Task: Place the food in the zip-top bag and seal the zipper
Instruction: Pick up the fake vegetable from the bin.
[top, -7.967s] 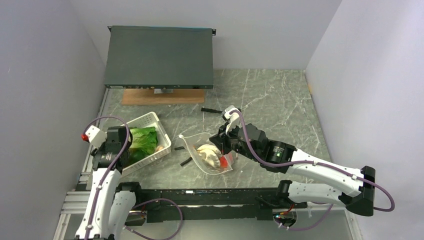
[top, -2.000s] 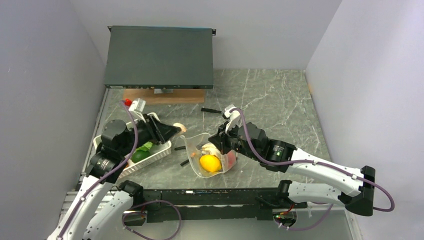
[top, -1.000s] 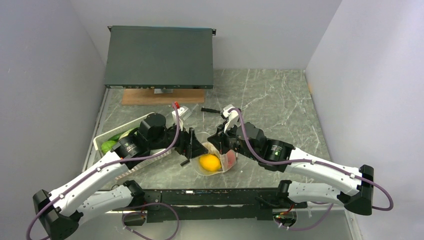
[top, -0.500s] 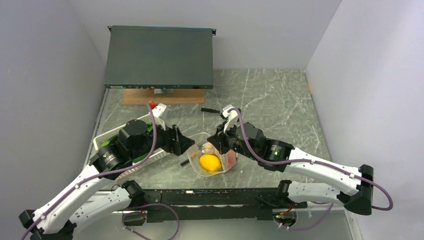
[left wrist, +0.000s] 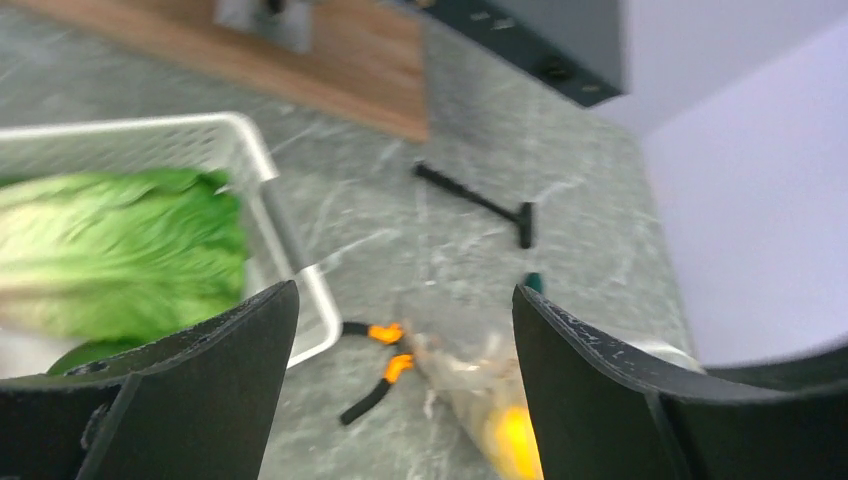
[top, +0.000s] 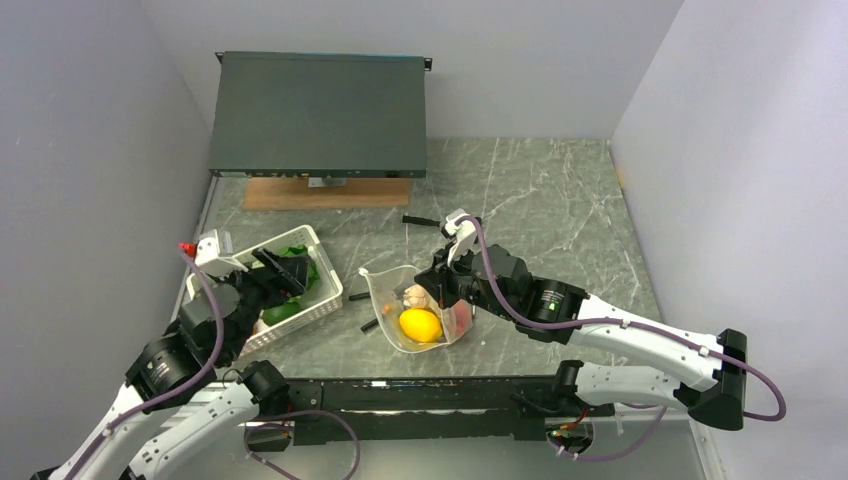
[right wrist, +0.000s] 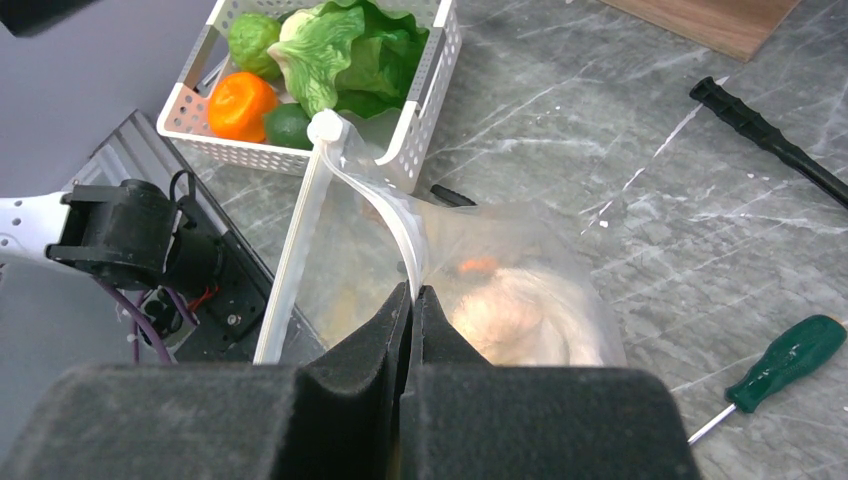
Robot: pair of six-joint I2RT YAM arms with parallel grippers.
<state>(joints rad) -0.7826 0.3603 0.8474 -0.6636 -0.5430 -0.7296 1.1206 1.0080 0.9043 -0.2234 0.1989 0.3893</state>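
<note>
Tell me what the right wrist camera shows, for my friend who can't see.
The black right gripper pinches the mouth edge of a clear plastic zip-top bag holding a pale mushroom toy. Behind it, a white slotted basket holds a green leafy toy and an orange toy fruit.

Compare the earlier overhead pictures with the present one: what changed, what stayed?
A yellow toy lemon now lies in the clear plastic zip-top bag, which stands open. The left tool, open, went to the bag and returned above the white slotted basket. The right tool stays shut on the bag's mouth edge.
</note>
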